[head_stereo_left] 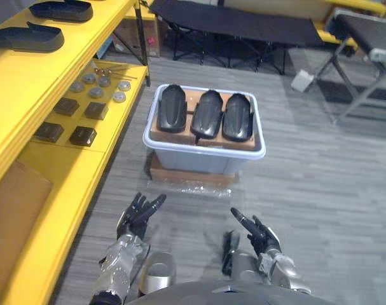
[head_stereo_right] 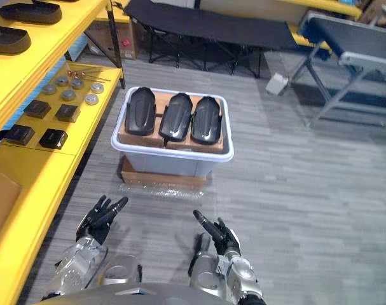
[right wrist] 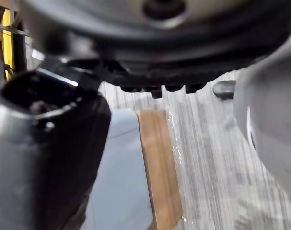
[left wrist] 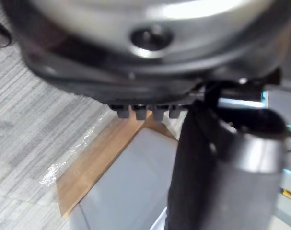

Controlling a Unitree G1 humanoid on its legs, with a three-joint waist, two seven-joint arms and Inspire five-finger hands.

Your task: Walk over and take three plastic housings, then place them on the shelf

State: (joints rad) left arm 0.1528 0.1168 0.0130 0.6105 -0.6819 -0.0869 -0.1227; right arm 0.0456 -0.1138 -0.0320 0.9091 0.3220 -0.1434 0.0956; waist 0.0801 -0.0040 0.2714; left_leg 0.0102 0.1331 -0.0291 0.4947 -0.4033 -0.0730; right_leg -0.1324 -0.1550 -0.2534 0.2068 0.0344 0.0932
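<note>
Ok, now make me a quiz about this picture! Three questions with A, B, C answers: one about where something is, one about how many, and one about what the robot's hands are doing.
1. Where does the grey bin stand?
A. on a brown board on the floor
B. on a table
C. on a chair

2. How many black plastic housings lie in the bin?
A. one
B. three
C. five

3. What are the left hand and the right hand doing?
A. both holding a housing
B. both making fists
C. both open and empty

Answers:
1 A: the board sticks out from under the bin, flat on the floor.
2 B: three lie side by side in it.
3 C: the fingers are spread, short of the bin, with nothing in them.
</note>
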